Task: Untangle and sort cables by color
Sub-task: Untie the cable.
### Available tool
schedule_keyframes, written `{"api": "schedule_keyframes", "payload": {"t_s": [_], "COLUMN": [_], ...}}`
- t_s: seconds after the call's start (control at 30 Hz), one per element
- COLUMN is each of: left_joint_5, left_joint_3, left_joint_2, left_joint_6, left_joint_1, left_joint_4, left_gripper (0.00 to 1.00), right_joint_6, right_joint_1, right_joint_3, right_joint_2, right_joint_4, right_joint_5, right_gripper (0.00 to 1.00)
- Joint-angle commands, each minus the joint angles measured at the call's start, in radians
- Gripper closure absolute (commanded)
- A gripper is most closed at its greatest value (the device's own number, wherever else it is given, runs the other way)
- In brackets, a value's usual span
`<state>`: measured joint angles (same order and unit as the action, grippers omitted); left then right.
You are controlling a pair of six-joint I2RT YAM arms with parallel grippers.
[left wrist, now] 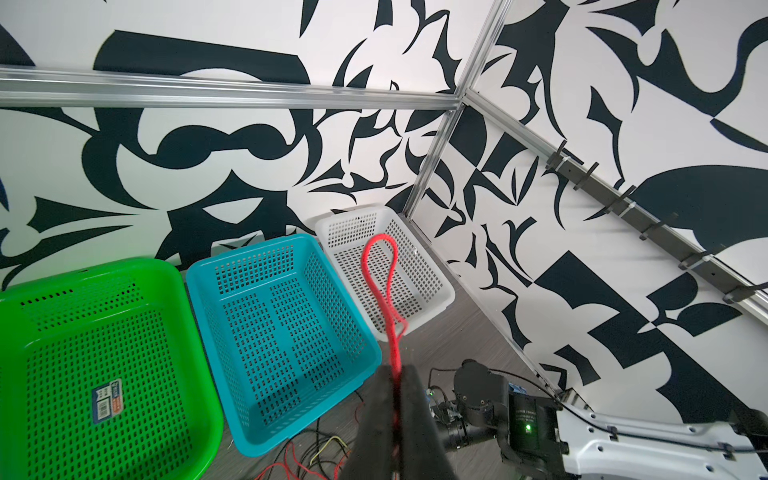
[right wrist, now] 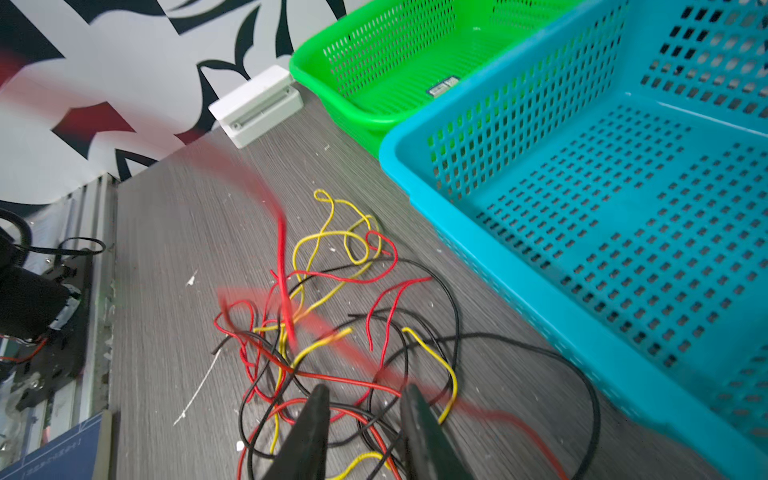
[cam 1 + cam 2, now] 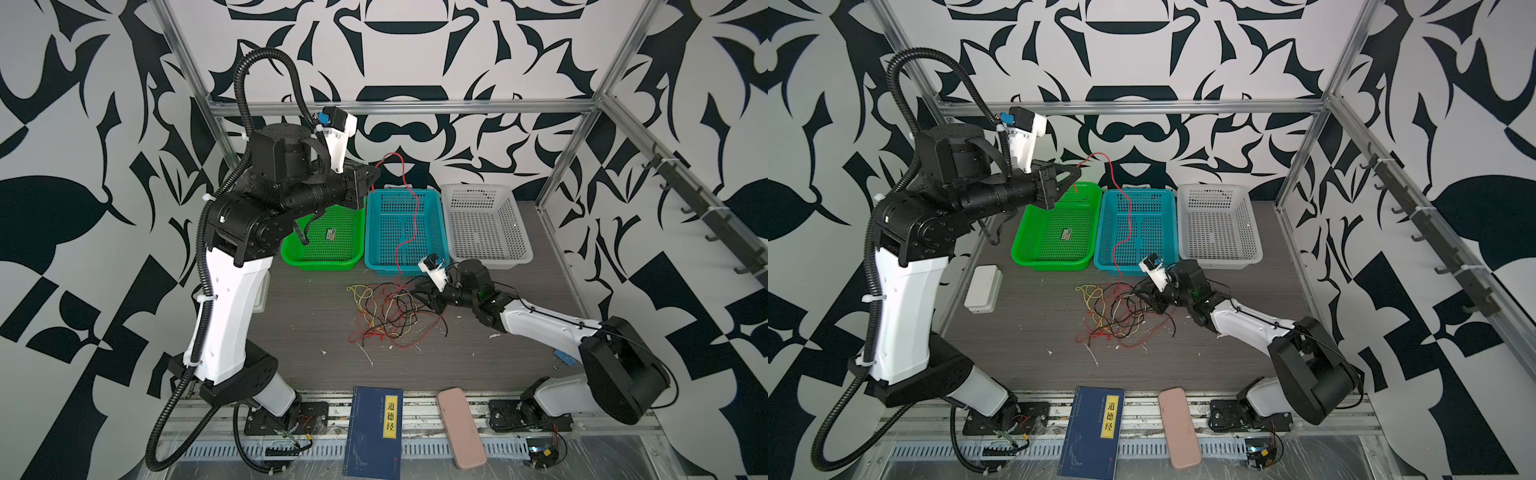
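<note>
Currently the left hand (image 3: 374,170) clamps a red cable (image 3: 417,220) above the blue basket (image 3: 382,269). The right hand (image 2: 365,390), part-open and empty, hovers over the tangle (image 3: 386,309) on the tabletop (image 3: 316,316). Cables are likely limp and light: grip near free ends.

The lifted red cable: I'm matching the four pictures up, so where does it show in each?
In a top view: the red cable arcs from the left gripper down to the tangle.
In a top view: the same arc, mid-picture.
Left wrist: a loop sticking out of the shut fingers, against the white basket.
Right wrist: a blurred red streak over the tangle.
Shared landmark: the blue basket.
</note>
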<state>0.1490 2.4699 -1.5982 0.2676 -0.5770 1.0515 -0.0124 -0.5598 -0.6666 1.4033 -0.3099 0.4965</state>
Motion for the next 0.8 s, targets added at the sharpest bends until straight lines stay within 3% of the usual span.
{"api": "schedule_keyframes", "payload": {"t_s": [0.0, 0.17, 0.33, 0.57, 0.77], "left_joint_5": [-0.007, -0.010, 0.012, 0.018, 0.014], "left_joint_3": [0.009, 0.003, -0.025, -0.034, -0.043], "left_joint_2": [0.007, 0.006, 0.016, 0.023, 0.030], "left_joint_6": [-0.004, -0.011, 0.008, 0.014, 0.013], "left_joint_1": [0.003, 0.004, 0.004, 0.004, 0.003], "left_joint_4": [-0.004, -0.001, -0.023, -0.030, -0.027], "left_gripper": [1.00, 1.00, 1.00, 1.00, 1.00], "right_joint_6": [-0.024, 0.010, 0.072, 0.049, 0.048], "right_joint_1": [-0.005, -0.005, -0.006, -0.021, -0.055], "right_joint_3": [0.003, -0.018, -0.104, -0.283, -0.335], "right_joint_2": [-0.039, -0.096, -0.138, 0.023, 0.152], "right_joint_4": [0.008, -0.005, -0.035, 0.015, -0.022], "right_joint_5": [-0.035, -0.030, 0.052, 0.120, 0.137], "right_gripper": [0.65, 0.58, 0.52, 0.52, 0.51]}}
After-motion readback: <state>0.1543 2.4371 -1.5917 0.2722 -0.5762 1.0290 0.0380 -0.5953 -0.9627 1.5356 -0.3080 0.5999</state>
